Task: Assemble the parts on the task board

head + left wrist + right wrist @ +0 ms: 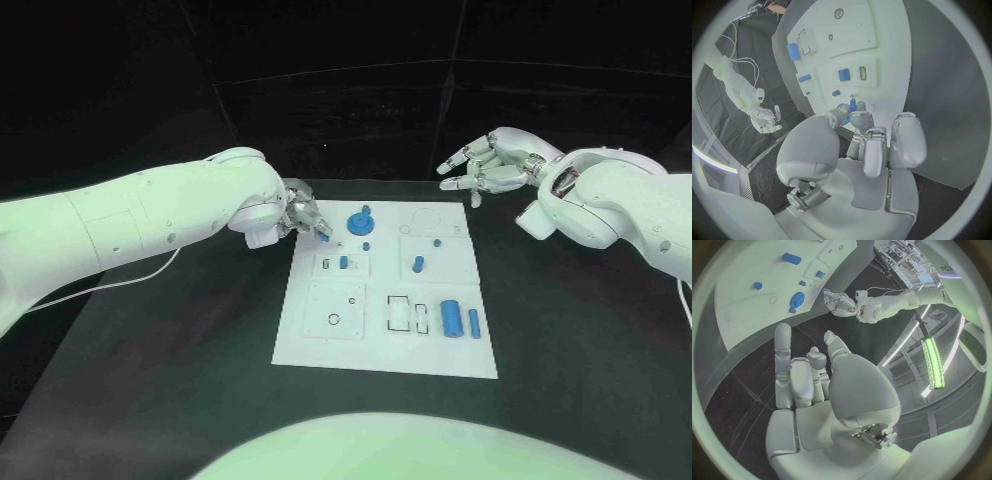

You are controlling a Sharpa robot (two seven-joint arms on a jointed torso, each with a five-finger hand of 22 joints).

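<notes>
The left hand (302, 218) pinches a small blue part (852, 105) at the white board's (325, 340) far left corner (other parts lie across it); the right hand (495, 167) hovers beyond, fingers spread, holding nothing.

**Both arms reaching in**

The left arm (144, 215) enters from the frame's left edge; its left hand (299, 215) sits left of centre, fingers curled together and pointing down. The right arm (620, 210) enters from the right; the right hand (495, 165), upper right, is raised with fingers spread, holding nothing.
</notes>
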